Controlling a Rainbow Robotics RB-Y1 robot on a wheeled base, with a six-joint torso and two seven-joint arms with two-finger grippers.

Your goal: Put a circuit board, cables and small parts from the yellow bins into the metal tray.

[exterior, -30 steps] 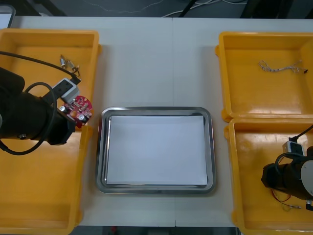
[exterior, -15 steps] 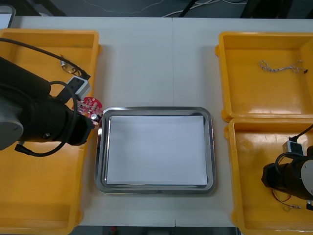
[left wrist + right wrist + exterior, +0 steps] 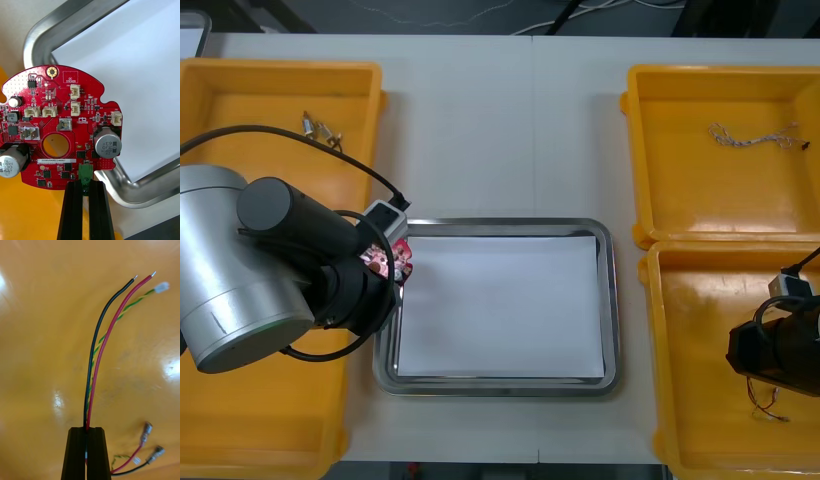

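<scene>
A round red circuit board [image 3: 56, 131] hangs over the left rim of the metal tray [image 3: 48, 37], held by its edge. My left gripper [image 3: 86, 184] is shut on it at a small green part. In the front view the board [image 3: 380, 263] sits between the near left bin and the tray [image 3: 500, 226]. My right gripper [image 3: 86, 429] is shut on a bundle of cables [image 3: 98, 352]: black, red and a twisted yellow-green one. It holds them over the floor of the near right yellow bin [image 3: 700, 300]. In the front view that gripper [image 3: 768, 372] shows with cable ends [image 3: 770, 402] below it.
Small metal parts [image 3: 320, 128] lie in the far left bin. A twisted blue and white cable [image 3: 752, 136] lies in the far right bin. The tray's inside [image 3: 500, 305] is white. My left arm's big grey body [image 3: 230, 270] covers the near left bin [image 3: 240, 430].
My left gripper has carried the circuit board rightward, from over the left bins to the tray's left rim. The right gripper has shifted slightly with its cables.
</scene>
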